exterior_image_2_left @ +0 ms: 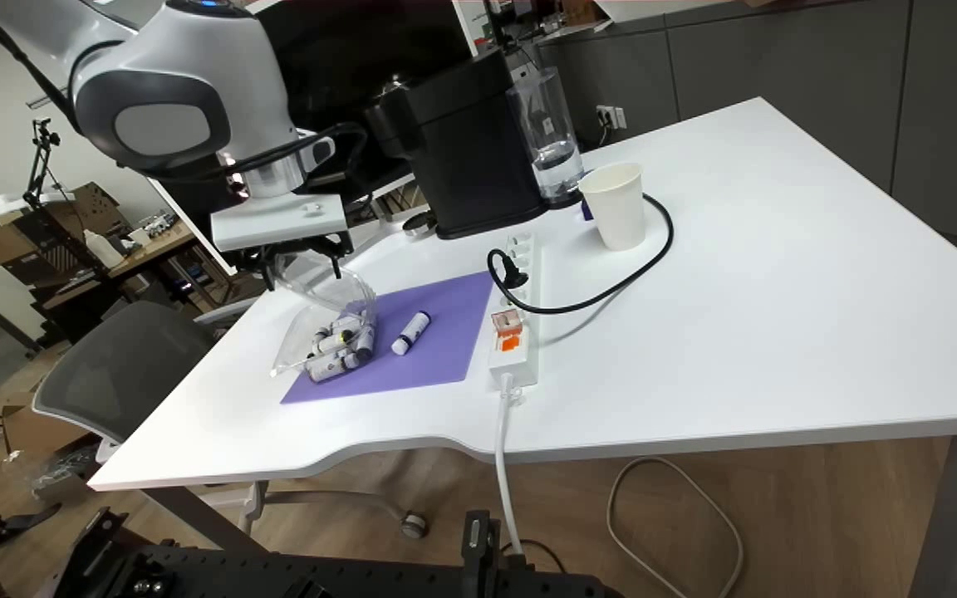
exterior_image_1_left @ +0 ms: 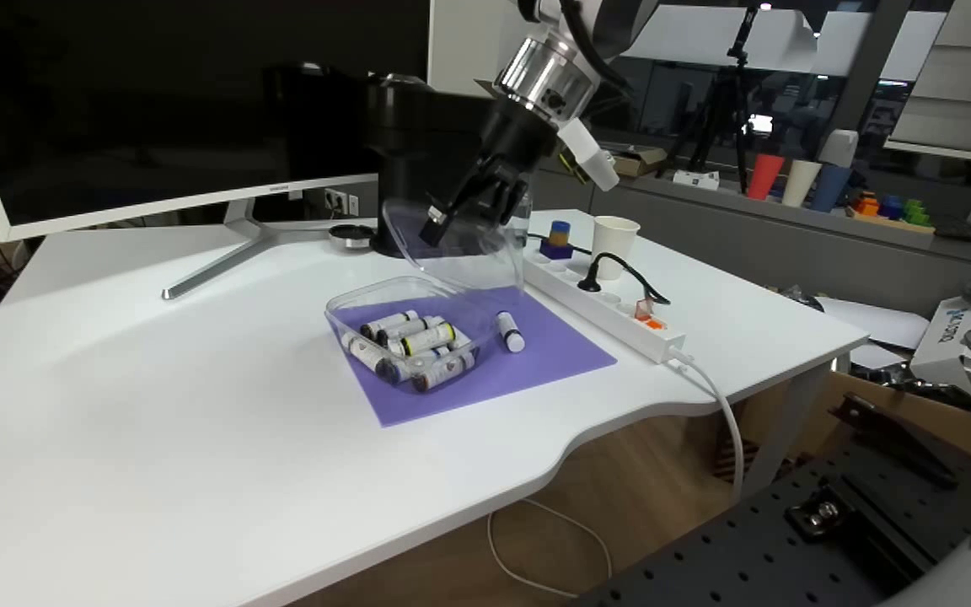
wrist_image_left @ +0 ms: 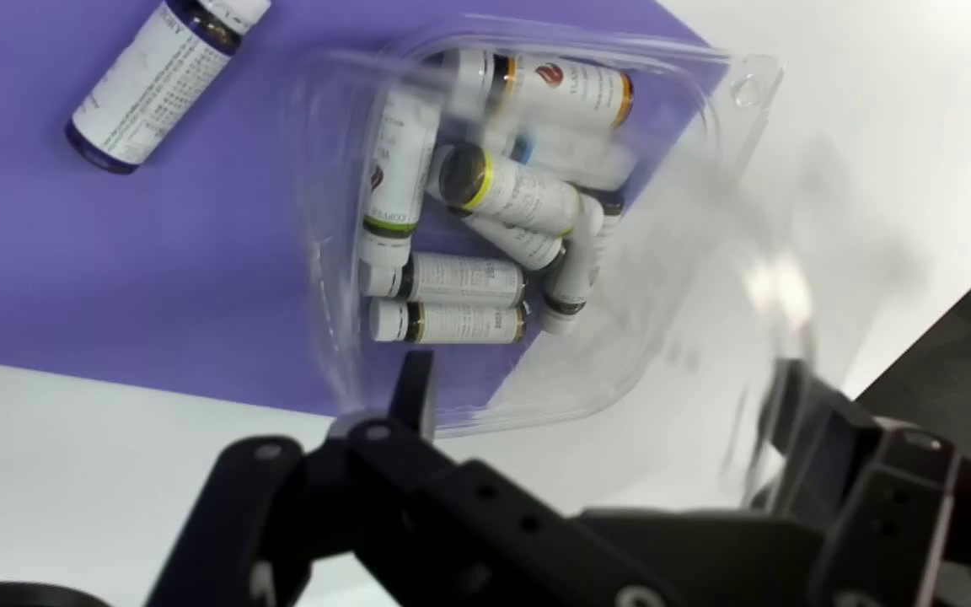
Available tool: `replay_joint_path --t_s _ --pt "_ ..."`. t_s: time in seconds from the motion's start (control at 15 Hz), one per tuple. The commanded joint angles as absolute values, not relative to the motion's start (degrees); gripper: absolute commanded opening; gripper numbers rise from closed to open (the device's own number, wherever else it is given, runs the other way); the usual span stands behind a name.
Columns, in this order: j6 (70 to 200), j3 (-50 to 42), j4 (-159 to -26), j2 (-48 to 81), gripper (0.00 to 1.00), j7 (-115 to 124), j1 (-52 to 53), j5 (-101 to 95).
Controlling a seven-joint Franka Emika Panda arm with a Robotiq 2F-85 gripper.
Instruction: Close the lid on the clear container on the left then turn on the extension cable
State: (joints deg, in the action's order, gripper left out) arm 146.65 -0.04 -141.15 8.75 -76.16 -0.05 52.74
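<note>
The clear container sits on a purple mat with several small white-labelled bottles in it; it also shows in an exterior view and in the wrist view. Its clear lid stands raised and tilted at the container's far side, hinged open. My gripper is at the raised lid; it also shows in an exterior view. In the wrist view my gripper has its fingers wide apart, with blurred clear plastic by the right finger. The white extension cable lies beside the mat, with an orange-red switch near its cord end.
A loose bottle lies on the purple mat outside the container. A black plug sits in the extension cable. A paper cup stands beside it. A black machine and a monitor stand behind.
</note>
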Motion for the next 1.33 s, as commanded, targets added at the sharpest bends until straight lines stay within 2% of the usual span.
replay_joint_path --t_s 0.0,0.33,0.73,1.27 --pt "150.5 1.9 -142.5 6.1 1.0 -75.3 0.3 51.7" --pt "152.9 3.0 -141.7 7.0 1.0 -72.6 0.5 49.4" --pt "153.7 2.1 -143.6 4.4 1.0 -58.2 1.4 43.1" --pt "140.1 1.4 -144.7 -2.2 1.0 -40.9 -0.3 32.6"
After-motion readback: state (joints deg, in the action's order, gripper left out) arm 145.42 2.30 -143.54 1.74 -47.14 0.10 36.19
